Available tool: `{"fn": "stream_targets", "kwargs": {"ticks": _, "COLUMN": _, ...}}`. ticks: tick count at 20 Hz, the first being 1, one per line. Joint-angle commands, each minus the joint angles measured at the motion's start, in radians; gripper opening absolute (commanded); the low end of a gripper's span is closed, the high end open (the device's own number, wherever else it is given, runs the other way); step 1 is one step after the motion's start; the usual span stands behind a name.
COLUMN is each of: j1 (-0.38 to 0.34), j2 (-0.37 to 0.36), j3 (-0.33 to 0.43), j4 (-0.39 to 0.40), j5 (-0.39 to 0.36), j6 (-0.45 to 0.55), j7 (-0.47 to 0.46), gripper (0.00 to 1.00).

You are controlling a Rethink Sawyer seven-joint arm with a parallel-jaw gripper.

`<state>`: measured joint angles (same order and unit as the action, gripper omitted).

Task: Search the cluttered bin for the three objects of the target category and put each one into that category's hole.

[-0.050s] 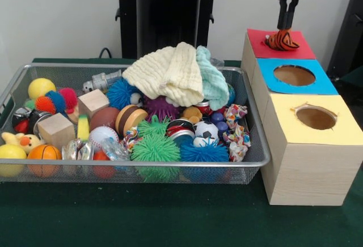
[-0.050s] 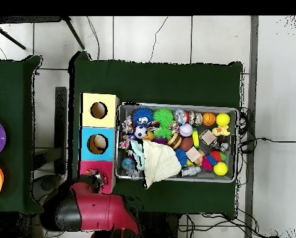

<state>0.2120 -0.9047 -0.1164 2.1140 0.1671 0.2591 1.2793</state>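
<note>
A: What has the claw [image 1: 287, 27] got?
B: An orange toy with black stripes [image 1: 282, 41], tiger-patterned. The two dark fingers are clenched on its top, and it sits directly under the claw on the red panel [image 1: 260, 42] of the sorting box [image 1: 306, 170], covering the spot where that panel's hole would be.

A: And past the claw?
B: In the front view, toward the camera from the claw comes the blue panel [image 1: 323, 85] with its round hole, then the yellow panel [image 1: 346, 131] with another hole. From overhead, something tan shows inside the blue one.

A: The bin?
B: The wire mesh bin [image 1: 256, 139] stands just beside the box, to the left of the claw in the front view. A cream cloth [image 1: 167, 72] and a mint cloth [image 1: 212, 81] are heaped at its end nearest the claw. Farther off lie green spiky balls [image 1: 154, 149], a blue spiky ball [image 1: 121, 93], wooden cubes [image 1: 55, 129], a small basketball [image 1: 43, 153], a baseball [image 1: 102, 135] and yellow balls [image 1: 41, 87].

A: Any writing or brands?
B: None I can read on anything.
</note>
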Motion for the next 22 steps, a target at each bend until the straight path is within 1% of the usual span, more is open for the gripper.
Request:
{"fn": "stream_targets", "kwargs": {"ticks": 1, "j1": -0.008, "j2": 0.076, "j3": 0.052, "j4": 0.014, "j5": 0.027, "j6": 0.097, "j7": 0.228, "gripper": 0.00}}
{"fn": "stream_targets", "kwargs": {"ticks": 5, "j1": -0.011, "j2": 0.089, "j3": 0.080, "j4": 0.030, "j5": 0.042, "j6": 0.059, "j7": 0.239, "gripper": 0.00}}
{"fn": "stream_targets", "kwargs": {"ticks": 11, "j1": -0.001, "j2": 0.100, "j3": 0.094, "j4": 0.039, "j5": 0.056, "j6": 0.033, "j7": 0.257, "gripper": 0.00}}
{"fn": "stream_targets", "kwargs": {"ticks": 15, "j1": -0.011, "j2": 0.121, "j3": 0.120, "j4": 0.053, "j5": 0.059, "j6": -0.038, "j7": 0.266, "gripper": 0.00}}
{"fn": "stream_targets", "kwargs": {"ticks": 17, "j1": -0.007, "j2": 0.131, "j3": 0.117, "j4": 0.050, "j5": 0.058, "j6": -0.051, "j7": 0.269, "gripper": 0.00}}
{"fn": "stream_targets", "kwargs": {"ticks": 18, "j1": -0.003, "j2": 0.130, "j3": 0.111, "j4": 0.048, "j5": 0.057, "j6": -0.047, "j7": 0.269, "gripper": 0.00}}
{"fn": "stream_targets", "kwargs": {"ticks": 19, "j1": 0.012, "j2": 0.127, "j3": 0.089, "j4": 0.035, "j5": 0.053, "j6": -0.028, "j7": 0.268, "gripper": 0.00}}
{"fn": "stream_targets", "kwargs": {"ticks": 22, "j1": 0.065, "j2": 0.106, "j3": -0.004, "j4": -0.004, "j5": 0.028, "j6": 0.051, "j7": 0.266, "gripper": 0.00}}
